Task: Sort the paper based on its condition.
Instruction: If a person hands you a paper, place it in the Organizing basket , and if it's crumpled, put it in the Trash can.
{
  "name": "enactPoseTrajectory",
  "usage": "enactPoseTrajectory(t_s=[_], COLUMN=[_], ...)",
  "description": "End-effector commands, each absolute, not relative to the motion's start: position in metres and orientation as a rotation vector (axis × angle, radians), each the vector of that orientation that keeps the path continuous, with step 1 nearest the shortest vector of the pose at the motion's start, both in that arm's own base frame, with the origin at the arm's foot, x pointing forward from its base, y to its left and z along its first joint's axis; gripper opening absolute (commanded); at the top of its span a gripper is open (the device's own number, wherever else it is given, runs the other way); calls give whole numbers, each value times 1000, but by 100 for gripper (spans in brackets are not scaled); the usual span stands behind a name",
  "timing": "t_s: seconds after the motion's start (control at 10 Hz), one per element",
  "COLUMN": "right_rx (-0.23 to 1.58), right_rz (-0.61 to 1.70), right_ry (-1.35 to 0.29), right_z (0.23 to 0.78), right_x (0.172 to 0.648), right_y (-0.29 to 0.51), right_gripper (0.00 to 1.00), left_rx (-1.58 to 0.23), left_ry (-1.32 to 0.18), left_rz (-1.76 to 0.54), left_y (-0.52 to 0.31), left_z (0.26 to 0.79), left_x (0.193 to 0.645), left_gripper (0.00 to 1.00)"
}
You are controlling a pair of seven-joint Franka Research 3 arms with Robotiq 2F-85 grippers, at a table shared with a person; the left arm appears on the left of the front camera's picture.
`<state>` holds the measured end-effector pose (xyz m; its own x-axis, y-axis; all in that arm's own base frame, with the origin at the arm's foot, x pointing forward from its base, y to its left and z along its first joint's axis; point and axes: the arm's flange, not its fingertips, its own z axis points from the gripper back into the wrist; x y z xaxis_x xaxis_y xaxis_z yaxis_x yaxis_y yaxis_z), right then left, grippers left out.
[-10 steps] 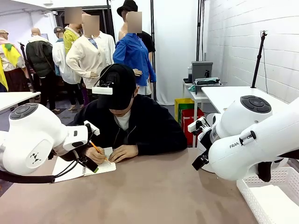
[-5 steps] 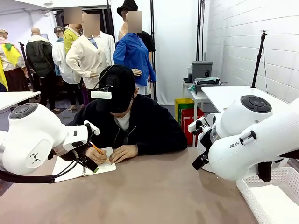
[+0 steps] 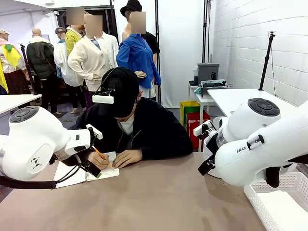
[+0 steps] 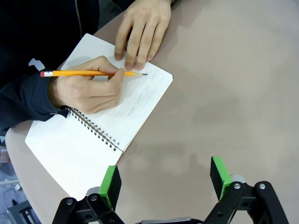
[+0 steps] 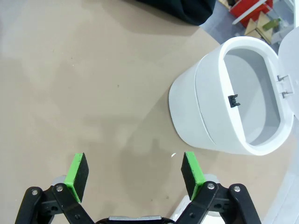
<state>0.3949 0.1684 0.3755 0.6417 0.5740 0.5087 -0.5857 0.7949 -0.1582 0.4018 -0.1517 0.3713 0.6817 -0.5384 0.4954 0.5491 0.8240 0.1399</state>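
Note:
White paper lies in the white basket at the near right. A person at the far side writes with a yellow pencil (image 4: pixel 88 73) in a white spiral-bound notebook (image 4: pixel 117 116), the other hand (image 4: pixel 140 28) pressing on its page. My left gripper (image 4: pixel 164 179) hovers open over the bare table just in front of the notebook (image 3: pixel 79 174), nothing between its green pads. Above the brown tabletop my right gripper (image 5: pixel 134 173) is also open with nothing in it, left of a white bin.
A white oval bin (image 5: pixel 219 107) with its lid up stands on the table by the right arm. A white slotted basket (image 3: pixel 279 207) sits at the near right corner. The brown tabletop (image 3: pixel 159 197) lies bare in the middle.
The person's head and writing hand shift slightly as the pencil moves. Both arms stay where they were.

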Motion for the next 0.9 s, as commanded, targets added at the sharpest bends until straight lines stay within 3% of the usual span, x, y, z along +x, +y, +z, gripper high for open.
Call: enactPoseTrajectory(t_s=[0.0, 0.2, 0.8], right_rx=[22, 6, 219], right_rz=[661, 625, 685], right_ry=[-572, -549, -468], right_z=[375, 381, 439], right_x=[395, 383, 359], right_y=[168, 181, 186], right_gripper=[100, 100, 100], left_rx=[-35, -116, -288], left_ry=[-534, -558, -474], left_rz=[-643, -695, -788], left_y=[-153, -159, -145], left_z=[379, 397, 461], left_x=[406, 398, 390], left_gripper=[100, 100, 100])
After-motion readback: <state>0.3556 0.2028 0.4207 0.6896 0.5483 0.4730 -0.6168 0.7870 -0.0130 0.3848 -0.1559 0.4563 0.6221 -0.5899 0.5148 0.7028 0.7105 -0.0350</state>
